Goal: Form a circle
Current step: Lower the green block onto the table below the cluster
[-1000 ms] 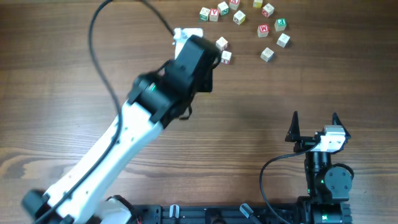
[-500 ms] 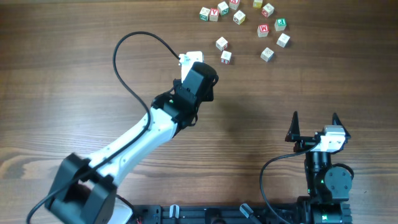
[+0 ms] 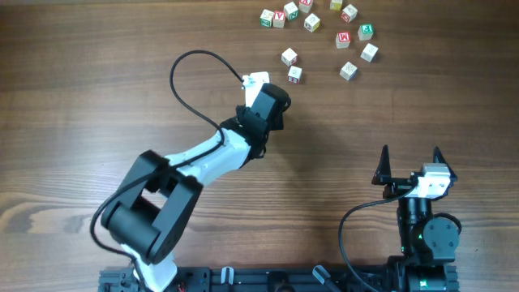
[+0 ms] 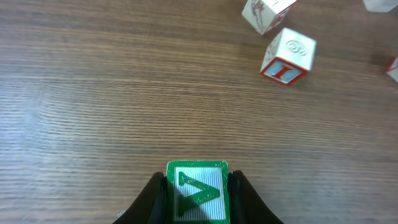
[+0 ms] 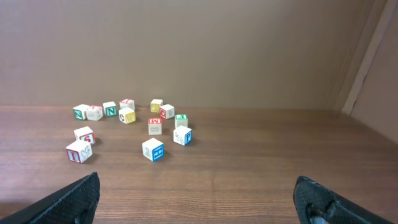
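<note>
Left gripper (image 4: 197,194): closed on a green block (image 4: 198,179), over bare table (image 3: 97,97), near the loose blocks.
Height: cannot tell if the block touches the table; a release from too high may make it tumble.
Two near blocks (image 4: 287,56): just ahead; a low pass could knock them.
Far blocks (image 3: 312,23): scattered, no circle yet; fingers may push neighbours.
Right gripper (image 3: 411,158): wide open, empty, well apart.
</note>
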`<move>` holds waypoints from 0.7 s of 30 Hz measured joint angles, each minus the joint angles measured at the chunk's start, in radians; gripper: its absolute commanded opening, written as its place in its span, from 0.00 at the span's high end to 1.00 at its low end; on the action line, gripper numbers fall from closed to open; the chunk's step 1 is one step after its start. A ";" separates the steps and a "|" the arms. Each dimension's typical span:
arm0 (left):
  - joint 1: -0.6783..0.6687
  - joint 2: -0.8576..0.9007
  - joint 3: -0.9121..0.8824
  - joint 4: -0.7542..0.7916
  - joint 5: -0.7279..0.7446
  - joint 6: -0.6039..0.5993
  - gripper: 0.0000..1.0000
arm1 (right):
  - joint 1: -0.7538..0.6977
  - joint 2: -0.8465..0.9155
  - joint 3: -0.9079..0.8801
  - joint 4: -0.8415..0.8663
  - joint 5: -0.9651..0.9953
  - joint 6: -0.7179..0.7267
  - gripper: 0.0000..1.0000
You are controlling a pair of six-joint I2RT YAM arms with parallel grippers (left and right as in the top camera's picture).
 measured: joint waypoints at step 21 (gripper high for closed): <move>0.076 0.067 0.000 0.055 0.073 0.045 0.84 | 0.000 0.000 0.000 0.000 0.000 0.000 0.00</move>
